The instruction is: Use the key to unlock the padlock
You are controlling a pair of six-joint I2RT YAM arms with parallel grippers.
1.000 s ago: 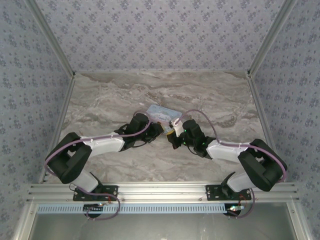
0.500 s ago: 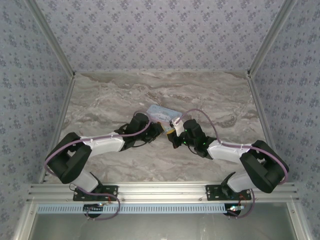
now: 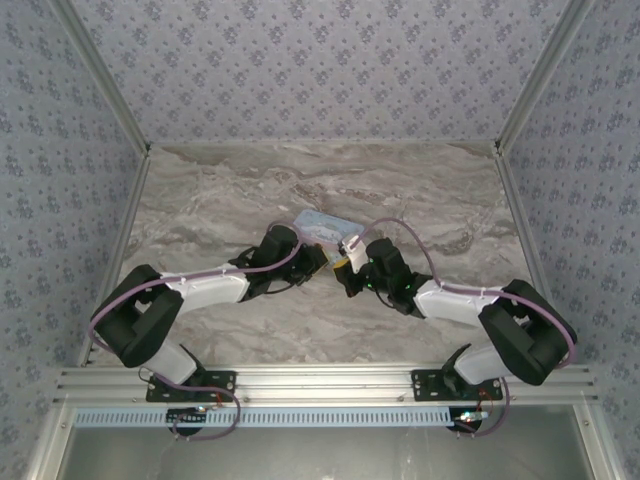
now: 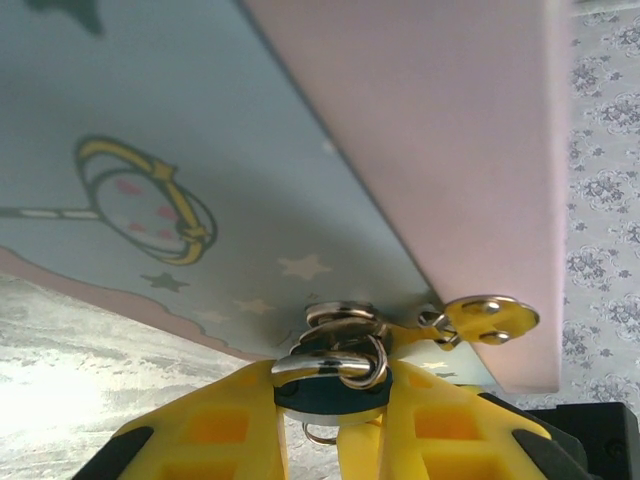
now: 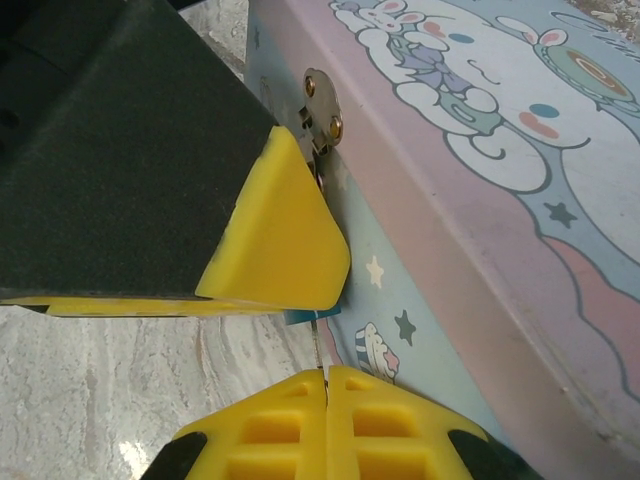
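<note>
Cartoon tin (image 5: 480,150), marble tbl (image 3: 250,180), floral walls (image 3: 320,60)

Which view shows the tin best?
Right wrist: the tin shows its cartoon lid, side and latch sharply. Left wrist has a cropped, very close blue and pink part of it; top external has a small, distant pale rectangle.

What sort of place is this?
Likely a small robot test booth: a marble-look table boxed in by floral-papered walls, with a left arm and a right arm bolted to an aluminium rail.
</note>
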